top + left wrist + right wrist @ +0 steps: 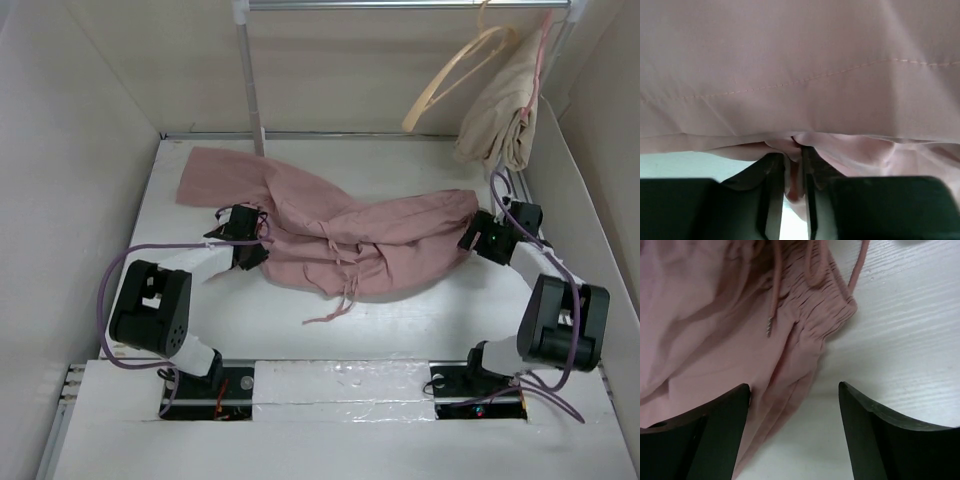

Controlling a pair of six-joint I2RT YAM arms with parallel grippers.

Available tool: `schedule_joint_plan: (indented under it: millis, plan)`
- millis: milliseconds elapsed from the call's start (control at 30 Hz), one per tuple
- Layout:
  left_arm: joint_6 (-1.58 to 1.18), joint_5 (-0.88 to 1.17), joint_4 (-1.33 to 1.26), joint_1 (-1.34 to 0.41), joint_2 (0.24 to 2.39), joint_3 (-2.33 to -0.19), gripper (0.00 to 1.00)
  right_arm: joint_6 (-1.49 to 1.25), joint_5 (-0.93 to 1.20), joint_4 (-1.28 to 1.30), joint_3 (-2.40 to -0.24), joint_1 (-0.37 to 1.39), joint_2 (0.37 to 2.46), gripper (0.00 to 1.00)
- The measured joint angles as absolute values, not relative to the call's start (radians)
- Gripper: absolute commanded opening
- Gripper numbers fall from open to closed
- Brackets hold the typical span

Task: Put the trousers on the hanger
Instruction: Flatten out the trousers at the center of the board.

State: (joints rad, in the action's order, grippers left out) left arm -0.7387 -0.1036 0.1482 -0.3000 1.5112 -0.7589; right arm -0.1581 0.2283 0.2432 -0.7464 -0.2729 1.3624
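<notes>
I've got the trousers [340, 235] sprawled across the middle of the table [400, 330], so no flat path through there. The near strip in front of the arm bases is bare and passable, except for a drawstring [330, 310] trailing into it. Left tool [792, 150]: cloth pinched between the fingers, cloth fills everything ahead. Right tool [794, 390]: jaws wide, bare table on its right, waistband [815, 315] just ahead. Far right corner is crowded, with the hanger [455, 75] just beside the beige garment [500, 115], both hanging under the rail [400, 5]. A post [250, 90] stands far left of centre. Walls [70, 200] are close on both sides.
</notes>
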Motion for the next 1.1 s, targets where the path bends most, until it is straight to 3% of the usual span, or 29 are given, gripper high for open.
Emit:
schedule_joint_plan:
  millis: [33,100,167,200,267,433,600,633,700,767,800,833,867,900,933,1000,1100]
  plan:
    - [-0.739,-0.105,0.148,-0.3,1.513,-0.759,0.03,-0.178,0.233,0.21,-0.742,-0.28,1.398,0.72]
    - [-0.744,-0.107,0.152,-0.3,1.514,-0.759,0.0,-0.219,0.242,0.156,-0.736,-0.289,1.463,0.65]
    - [-0.744,-0.11,0.157,-0.3,1.512,-0.759,0.0,-0.253,0.254,0.093,-0.736,-0.294,1.524,0.37]
    - [-0.744,-0.11,0.162,-0.301,1.508,-0.759,0.0,-0.266,0.26,0.067,-0.736,-0.294,1.549,0.15]
    - [-0.744,-0.113,0.192,-0.301,1.49,-0.757,0.0,-0.291,0.274,0.017,-0.736,-0.294,1.581,0.0]
    - [-0.74,-0.114,0.335,-0.301,1.32,-0.752,0.0,-0.266,0.281,0.06,-0.731,-0.31,1.525,0.0]
    - [-0.746,-0.097,0.554,-0.301,1.02,-0.79,0.0,-0.173,0.218,0.269,-0.718,-0.354,1.192,0.0]
    - [-0.749,-0.088,0.592,-0.301,0.973,-0.804,0.02,-0.143,0.186,0.346,-0.726,-0.372,1.047,0.0]
    - [-0.751,-0.058,0.656,-0.301,0.899,-0.824,0.19,-0.13,0.154,0.425,-0.743,-0.389,0.96,0.0]
    - [-0.741,-0.011,0.717,-0.301,0.856,-0.826,0.98,-0.117,0.107,0.49,-0.755,-0.397,0.929,0.0]
    - [-0.744,0.017,0.752,-0.303,0.836,-0.826,0.99,-0.11,0.074,0.529,-0.767,-0.398,0.936,0.01]
    - [-0.748,0.028,0.786,-0.307,0.824,-0.827,0.99,-0.103,0.032,0.564,-0.783,-0.399,0.951,0.14]
    - [-0.743,0.03,0.822,-0.308,0.816,-0.831,0.99,-0.093,-0.009,0.594,-0.801,-0.399,0.978,0.29]
    - [-0.739,0.026,0.857,-0.309,0.812,-0.84,0.99,-0.084,-0.046,0.609,-0.813,-0.4,1.008,0.62]
    - [-0.73,0.007,0.893,-0.312,0.812,-0.859,0.99,-0.077,-0.077,0.614,-0.826,-0.403,1.036,0.71]
    - [-0.709,-0.039,0.932,-0.313,0.824,-0.913,0.99,-0.063,-0.093,0.614,-0.846,-0.425,1.09,0.84]
    - [-0.689,-0.13,0.926,-0.315,0.865,-0.994,0.99,-0.067,-0.008,0.607,-0.875,-0.484,1.143,0.87]
